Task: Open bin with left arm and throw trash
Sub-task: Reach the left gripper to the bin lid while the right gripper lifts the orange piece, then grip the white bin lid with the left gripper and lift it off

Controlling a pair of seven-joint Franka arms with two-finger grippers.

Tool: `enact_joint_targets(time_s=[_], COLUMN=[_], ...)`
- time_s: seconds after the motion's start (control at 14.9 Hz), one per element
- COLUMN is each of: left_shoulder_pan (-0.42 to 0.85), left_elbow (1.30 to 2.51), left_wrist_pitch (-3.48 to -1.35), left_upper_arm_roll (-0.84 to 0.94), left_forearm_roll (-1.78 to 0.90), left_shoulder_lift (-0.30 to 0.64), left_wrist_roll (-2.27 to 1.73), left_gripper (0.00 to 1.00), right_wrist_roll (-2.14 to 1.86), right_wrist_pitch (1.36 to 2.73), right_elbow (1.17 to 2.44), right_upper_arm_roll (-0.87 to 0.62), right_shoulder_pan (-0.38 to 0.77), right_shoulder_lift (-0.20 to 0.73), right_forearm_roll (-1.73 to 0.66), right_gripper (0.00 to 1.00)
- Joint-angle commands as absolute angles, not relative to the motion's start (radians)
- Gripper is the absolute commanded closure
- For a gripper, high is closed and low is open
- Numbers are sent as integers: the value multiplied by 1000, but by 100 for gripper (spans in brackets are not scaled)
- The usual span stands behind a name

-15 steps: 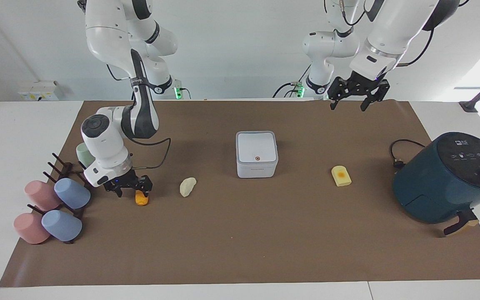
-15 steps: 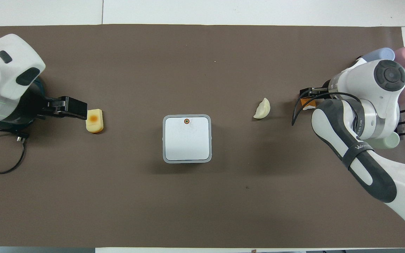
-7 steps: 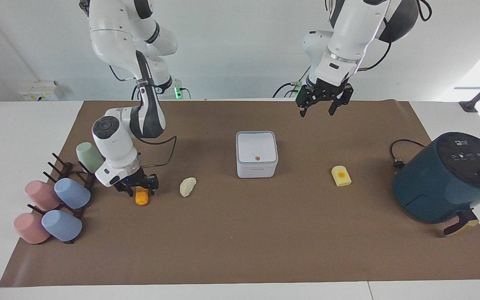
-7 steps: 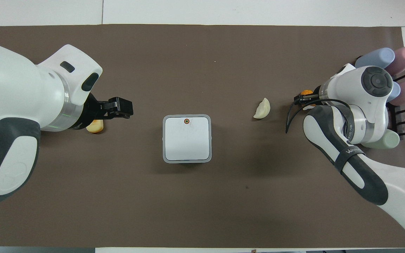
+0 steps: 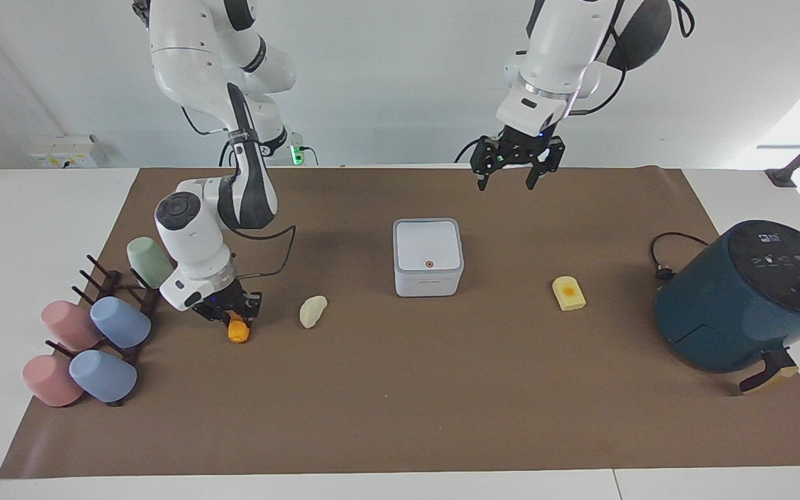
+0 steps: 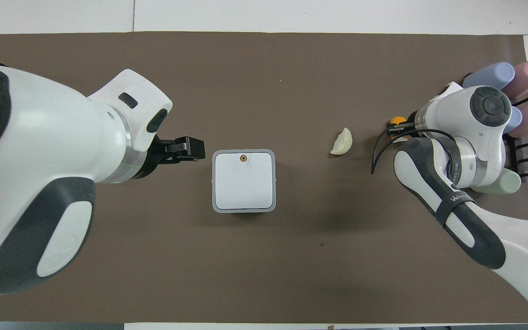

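The white bin stands mid-mat with its lid shut; it also shows in the overhead view. My left gripper is open and empty, raised in the air; in the overhead view it is just beside the bin, toward the left arm's end. My right gripper is low at the mat, shut on the orange lump, which also shows in the overhead view. The cream lump lies between the orange lump and the bin. The yellow lump lies toward the left arm's end; the overhead view hides it under my left arm.
A dark-teal air fryer with its cable stands at the left arm's end. A rack of pastel cups sits at the right arm's end, close beside my right gripper. Brown mat covers the table.
My left gripper has swung from over the yellow lump's area toward the bin. My right gripper's fingers have closed in on the orange lump.
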State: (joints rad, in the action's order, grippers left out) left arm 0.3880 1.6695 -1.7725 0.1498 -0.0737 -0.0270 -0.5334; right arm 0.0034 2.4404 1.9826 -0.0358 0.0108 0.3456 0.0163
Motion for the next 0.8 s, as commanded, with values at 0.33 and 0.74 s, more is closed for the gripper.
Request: enact_joint_targets(time_s=[0.33, 0.74], left_shoulder_pan=[552, 554], left_elbow=[1700, 1739], left_wrist_pitch=[-1956, -2040], left_upper_arm_roll=[137, 137], left_forearm_roll=[-69, -67], left_shoulder_lift=[176, 245], left_wrist_roll=[-557, -548], left_gripper=[100, 100], right_wrist_roll=[46, 60], right_wrist_pitch=[2436, 2272], right_elbow=[2000, 1999], right_upper_arm_roll=[-41, -41], right_shoulder_pan=[6, 6], right_shoulder_lift=[232, 97], right_forearm_roll=[-3, -3], right_gripper=[100, 100])
